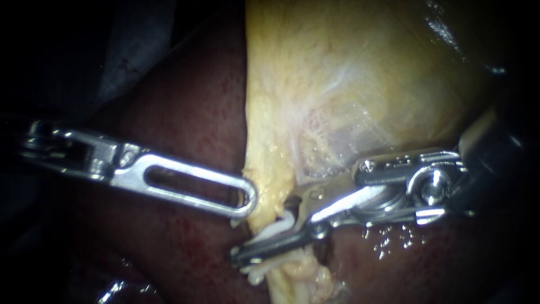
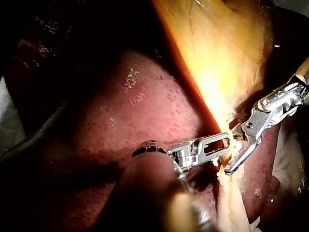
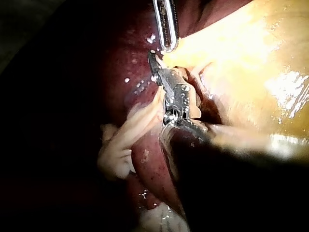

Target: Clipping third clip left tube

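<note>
tube (image 1: pixel 261 273) | pale, whitish, stringy | hangs below narrow end of gallbladder (image 1: pixel 349 84) | lies over dark red liver (image 1: pixel 185 112)

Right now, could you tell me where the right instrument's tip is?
Endoscope view: the right instrument lies across the pale tube just under the gallbladder, below the left instrument.

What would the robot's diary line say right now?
left instrument: at gallbladder edge | right instrument: jaws open, tube between | liver: underneath
</note>
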`<state>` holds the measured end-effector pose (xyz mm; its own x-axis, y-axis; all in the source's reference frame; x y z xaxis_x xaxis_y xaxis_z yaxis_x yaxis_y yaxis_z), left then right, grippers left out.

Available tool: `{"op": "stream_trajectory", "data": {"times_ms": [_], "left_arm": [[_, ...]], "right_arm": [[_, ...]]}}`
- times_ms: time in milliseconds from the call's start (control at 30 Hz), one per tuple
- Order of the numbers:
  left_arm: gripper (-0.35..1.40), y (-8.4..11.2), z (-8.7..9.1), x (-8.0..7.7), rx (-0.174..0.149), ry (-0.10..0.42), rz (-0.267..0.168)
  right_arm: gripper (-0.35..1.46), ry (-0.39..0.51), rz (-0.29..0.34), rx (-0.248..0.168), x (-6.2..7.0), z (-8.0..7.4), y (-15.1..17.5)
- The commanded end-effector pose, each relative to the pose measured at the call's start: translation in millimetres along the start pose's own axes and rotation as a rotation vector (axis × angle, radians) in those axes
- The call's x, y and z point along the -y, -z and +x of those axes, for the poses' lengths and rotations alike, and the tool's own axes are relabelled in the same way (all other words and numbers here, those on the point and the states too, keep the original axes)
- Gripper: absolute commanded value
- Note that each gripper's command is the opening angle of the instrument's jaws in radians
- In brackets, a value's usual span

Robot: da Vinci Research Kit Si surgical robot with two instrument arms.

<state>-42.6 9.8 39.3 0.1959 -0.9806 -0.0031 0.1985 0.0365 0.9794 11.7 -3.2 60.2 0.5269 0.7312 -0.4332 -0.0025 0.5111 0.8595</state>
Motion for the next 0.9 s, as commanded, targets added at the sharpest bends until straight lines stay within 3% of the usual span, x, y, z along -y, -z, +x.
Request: {"op": "stream_trajectory", "data": {"times_ms": [33, 167, 900], "left_arm": [[-0.35, 0.0, 0.0, 0.0, 0.0, 0.0, 0.0], [-0.35, 0.0, 0.0, 0.0, 0.0, 0.0, 0.0], [-0.35, -0.1, -0.1, 0.0, 0.003, 0.0, -0.002]], "right_arm": [[-0.05, -0.01, 0.001, -0.001, 0.1, 0.0, 0.0], [-0.12, -0.021, 0.002, -0.001, 0.0, 0.1, 0.1], [-0.12, -0.025, 0.004, 0.001, 0.0, -0.1, 0.2]]}}
